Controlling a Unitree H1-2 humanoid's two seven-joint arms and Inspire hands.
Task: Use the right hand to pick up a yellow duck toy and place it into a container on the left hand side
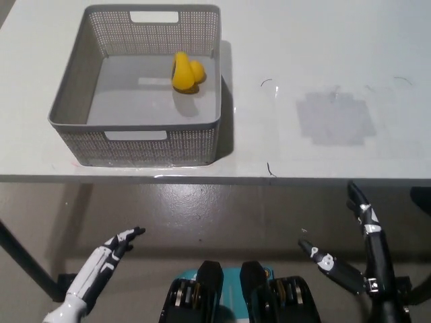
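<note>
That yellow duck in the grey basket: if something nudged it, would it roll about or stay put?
The yellow duck has a rounded, lumpy body, so it would probably wobble or tip rather than roll far. It looks small and smooth, likely light and a bit slippery. The mesh walls of the grey basket should keep it inside.

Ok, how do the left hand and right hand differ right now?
The left hand is white and sits at the lower left; the right hand is black and sits at the lower right. Both are open, empty and below the table edge, well away from the yellow duck toy lying in the grey basket.
</note>
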